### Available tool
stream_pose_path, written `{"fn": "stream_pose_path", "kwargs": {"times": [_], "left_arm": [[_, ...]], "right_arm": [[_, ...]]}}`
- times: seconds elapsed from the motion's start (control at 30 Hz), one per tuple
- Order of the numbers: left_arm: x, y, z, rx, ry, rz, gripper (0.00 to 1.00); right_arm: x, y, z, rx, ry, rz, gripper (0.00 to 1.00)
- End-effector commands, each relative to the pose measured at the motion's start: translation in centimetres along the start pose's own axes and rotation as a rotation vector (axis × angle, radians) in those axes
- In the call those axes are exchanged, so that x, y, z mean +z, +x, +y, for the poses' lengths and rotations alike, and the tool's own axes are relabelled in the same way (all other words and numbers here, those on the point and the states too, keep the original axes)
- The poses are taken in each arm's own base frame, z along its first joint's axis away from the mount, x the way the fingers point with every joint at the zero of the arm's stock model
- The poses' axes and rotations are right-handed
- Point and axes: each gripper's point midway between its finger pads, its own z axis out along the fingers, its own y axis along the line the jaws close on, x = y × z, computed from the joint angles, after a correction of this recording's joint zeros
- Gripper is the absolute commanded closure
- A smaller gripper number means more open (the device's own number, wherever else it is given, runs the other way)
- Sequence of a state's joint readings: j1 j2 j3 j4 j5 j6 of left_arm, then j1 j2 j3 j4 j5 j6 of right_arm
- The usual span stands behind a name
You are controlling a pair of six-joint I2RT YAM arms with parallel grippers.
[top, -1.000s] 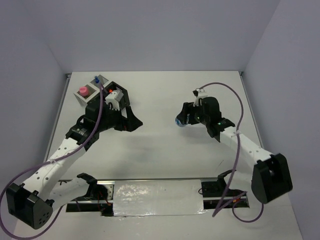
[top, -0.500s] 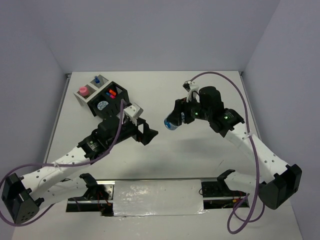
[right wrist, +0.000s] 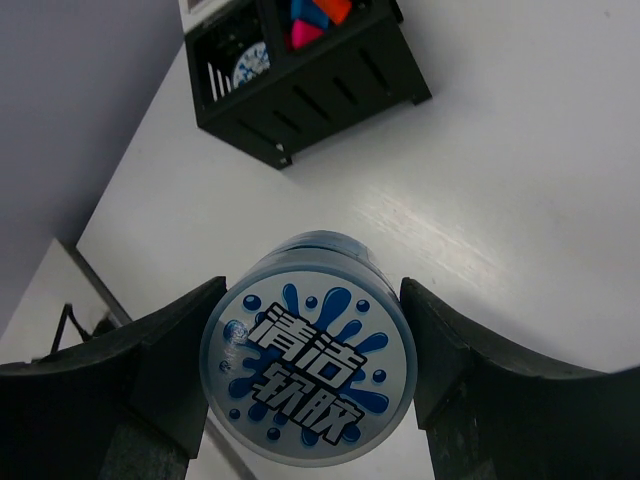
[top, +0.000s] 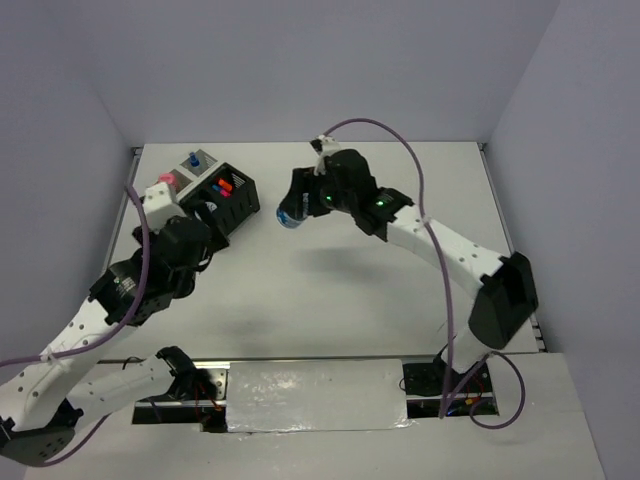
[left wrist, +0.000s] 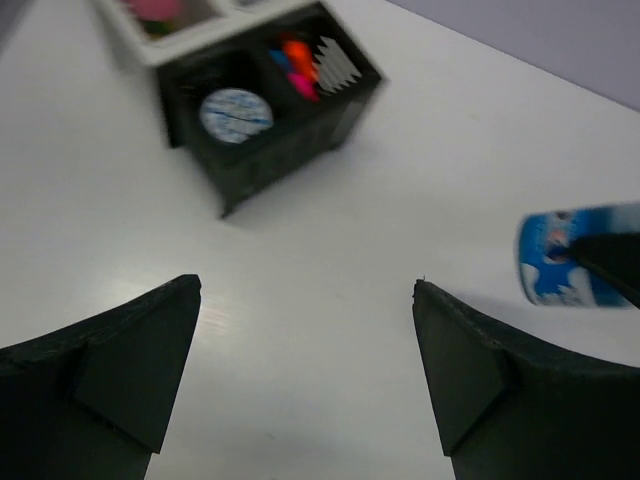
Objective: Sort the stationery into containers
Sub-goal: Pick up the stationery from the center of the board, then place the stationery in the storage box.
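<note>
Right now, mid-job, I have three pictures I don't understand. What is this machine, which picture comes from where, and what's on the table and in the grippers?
These are two robot arms bolted at the near edge of a white table, each ending in a two-finger gripper. The wide picture comes from a fixed camera above and behind them. The other two come from cameras on the wrists, so the dark shapes at their lower edges are the fingers. The right gripper is shut on a round blue-white tin. The left gripper is open and empty. At the far left stands a black mesh organiser holding a second tin and coloured marker caps. Beside it stand light-grey cups, one with a pink item inside.
</note>
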State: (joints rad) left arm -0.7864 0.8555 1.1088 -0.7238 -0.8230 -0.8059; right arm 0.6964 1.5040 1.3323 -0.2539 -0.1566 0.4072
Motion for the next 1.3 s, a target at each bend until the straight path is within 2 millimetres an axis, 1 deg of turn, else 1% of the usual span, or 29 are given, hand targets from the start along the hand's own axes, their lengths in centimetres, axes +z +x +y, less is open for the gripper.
{"fn": "stream_pose_path", "kwargs": {"times": [0.0, 0.03, 0.07, 0.1, 0.13, 0.17, 0.2, 0.23, 0.27, 0.3, 0.33, 0.37, 0.4, 0.43, 0.47, 0.5, 0.53, 0.57, 0.63, 0.77, 0.8, 0.9, 1.07, 1.2, 1.27], "left_arm": [[-0.8, -1.4, 10.5, 0.002, -0.474, -0.066, 0.01], [-0.7, -2.4, 11.4, 0.018, -0.512, -0.079, 0.01], [-0.8, -3.2, 12.6, 0.004, -0.561, -0.097, 0.01], [-1.2, -4.5, 14.8, -0.011, -0.647, -0.116, 0.01], [-1.3, -5.2, 15.3, -0.034, -0.656, -0.128, 0.01], [-1.0, -6.3, 15.2, -0.074, -0.641, -0.157, 0.01], [-0.9, -6.6, 15.1, -0.09, -0.618, -0.152, 0.01], [-1.4, -7.2, 15.6, -0.086, -0.622, -0.169, 0.01], [-1.4, -7.6, 15.5, -0.091, -0.613, -0.185, 0.01], [-2.0, -8.0, 16.1, -0.092, -0.638, -0.211, 0.01], [-2.0, -7.5, 16.6, -0.076, -0.658, -0.209, 0.01], [-2.1, -7.4, 17.0, -0.072, -0.673, -0.222, 0.01], [-2.2, -6.4, 17.8, -0.051, -0.701, -0.22, 0.01], [-2.1, -6.2, 17.9, -0.047, -0.697, -0.223, 0.01], [-2.0, -5.9, 17.8, -0.041, -0.683, -0.222, 0.01], [-1.8, -5.8, 17.7, -0.045, -0.662, -0.228, 0.01], [-1.6, -5.6, 17.4, -0.051, -0.642, -0.221, 0.01], [-1.7, -5.7, 17.2, -0.057, -0.632, -0.223, 0.01], [-1.5, -5.6, 17.0, -0.057, -0.616, -0.216, 0.01], [-1.1, -5.3, 16.7, -0.045, -0.594, -0.2, 0.01], [-1.1, -5.4, 16.7, -0.045, -0.59, -0.203, 0.01], [-1.1, -5.5, 16.5, -0.048, -0.572, -0.206, 0.01], [-0.9, -5.4, 16.3, -0.038, -0.552, -0.199, 0.01], [-0.7, -5.4, 16.1, -0.033, -0.543, -0.195, 0.01], [-0.7, -5.4, 16.1, -0.03, -0.538, -0.191, 0.01]], "right_arm": [[3.5, -5.5, 5.8, -0.007, -0.126, -0.183, 1.0], [5.7, -5.7, 6.4, -0.011, -0.133, -0.185, 1.0], [6.7, -5.9, 7.2, -0.015, -0.149, -0.198, 1.0], [7.9, -5.3, 8.3, -0.021, -0.162, -0.186, 1.0], [8.9, -5.8, 9.2, -0.027, -0.178, -0.208, 1.0], [11.0, -6.1, 9.7, -0.03, -0.179, -0.218, 1.0], [11.9, -5.9, 10.8, -0.035, -0.189, -0.218, 1.0], [12.1, -7.8, 12.2, -0.045, -0.212, -0.263, 1.0], [14.4, -6.4, 11.4, -0.046, -0.18, -0.234, 1.0], [15.2, -6.5, 11.9, -0.048, -0.184, -0.242, 1.0], [14.9, -8.1, 13.6, -0.062, -0.21, -0.285, 1.0], [16.8, -6.5, 13.0, -0.069, -0.19, -0.247, 1.0], [17.3, -6.4, 13.4, -0.082, -0.198, -0.251, 1.0], [17.1, -7.5, 14.8, -0.097, -0.223, -0.281, 1.0], [18.5, -6.2, 14.3, -0.115, -0.206, -0.257, 1.0], [18.9, -6.2, 14.4, -0.121, -0.2, -0.26, 1.0], [18.9, -7.1, 14.8, -0.121, -0.199, -0.284, 1.0], [19.9, -6.3, 14.2, -0.13, -0.184, -0.275, 1.0], [20.6, -6.1, 14.0, -0.143, -0.178, -0.289, 1.0], [21.9, -5.5, 12.3, -0.177, -0.11, -0.286, 1.0], [22.1, -5.4, 12.3, -0.184, -0.113, -0.283, 1.0], [23.1, -4.0, 11.7, -0.2, -0.109, -0.253, 1.0], [23.8, -3.2, 11.4, -0.219, -0.11, -0.239, 1.0], [24.0, -2.9, 11.1, -0.227, -0.1, -0.23, 1.0], [23.9, -2.9, 11.0, -0.231, -0.095, -0.229, 0.97]]}}
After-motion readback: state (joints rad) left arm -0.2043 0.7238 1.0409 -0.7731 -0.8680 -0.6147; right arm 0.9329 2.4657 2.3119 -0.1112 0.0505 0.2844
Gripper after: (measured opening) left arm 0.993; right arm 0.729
